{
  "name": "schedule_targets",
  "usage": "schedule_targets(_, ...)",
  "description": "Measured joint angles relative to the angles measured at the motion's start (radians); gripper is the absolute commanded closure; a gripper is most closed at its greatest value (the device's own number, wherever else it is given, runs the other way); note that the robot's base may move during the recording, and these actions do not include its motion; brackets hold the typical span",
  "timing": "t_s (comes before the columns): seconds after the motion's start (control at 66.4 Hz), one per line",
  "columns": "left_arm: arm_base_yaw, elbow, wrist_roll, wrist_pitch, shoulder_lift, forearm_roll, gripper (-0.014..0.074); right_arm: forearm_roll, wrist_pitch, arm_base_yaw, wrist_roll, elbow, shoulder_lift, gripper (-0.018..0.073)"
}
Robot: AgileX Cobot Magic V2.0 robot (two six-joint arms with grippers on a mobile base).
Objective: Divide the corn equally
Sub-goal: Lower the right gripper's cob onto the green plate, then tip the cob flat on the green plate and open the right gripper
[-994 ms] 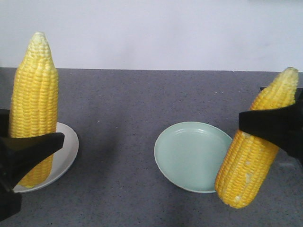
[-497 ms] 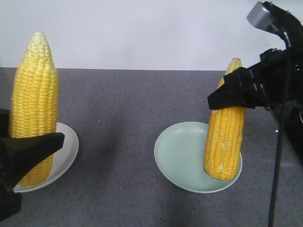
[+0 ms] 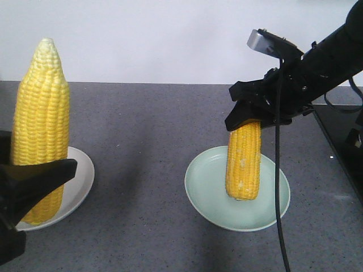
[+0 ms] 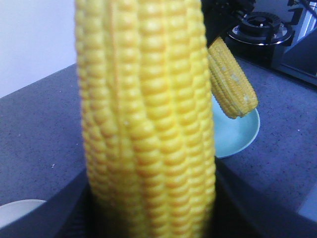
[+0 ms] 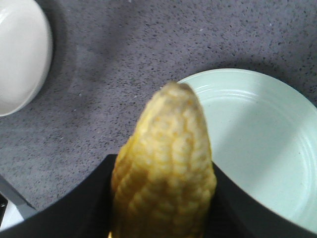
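Observation:
Two cobs of corn show. One cob (image 3: 41,119) (image 4: 148,119) stands upright at the far left in front of the white plate (image 3: 82,178), with my left gripper (image 3: 28,181) shut on its lower part. The other cob (image 3: 244,161) (image 5: 166,168) (image 4: 232,79) hangs vertically over the pale green plate (image 3: 210,187) (image 5: 257,134), its blunt end well above the plate's surface. My right gripper (image 3: 249,116) is shut on that cob's upper part, and the cob's tip is hidden behind the fingers in the front view.
The grey speckled tabletop (image 3: 147,124) ends at a white wall behind. A black cable (image 3: 278,187) hangs from the right arm across the green plate's right side. A dark surface edge (image 3: 340,153) runs along the right, and a black stove burner (image 4: 260,25) sits beyond.
My right gripper has carried its cob leftward from the table's right edge to over the green plate and turned it upright. The left gripper and its cob have not moved.

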Motion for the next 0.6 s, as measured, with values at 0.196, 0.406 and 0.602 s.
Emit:
schedule_targets(0.196,0.000,0.000,0.000,0.000,0.000,0.000,0.0337,-0.008,-0.001,0.000,0.023,-0.007,0.087,0.0352)
schedule_targets(0.406,0.000,0.000,0.000,0.000,0.000,0.000,0.0337,-0.045,-0.001,0.000,0.067,-0.007,0.153,0.0350)
schedule_targets(0.602,0.000,0.000,0.000,0.000,0.000,0.000,0.0337,-0.105,-0.004,0.000,0.118,-0.007,0.196,0.0339)
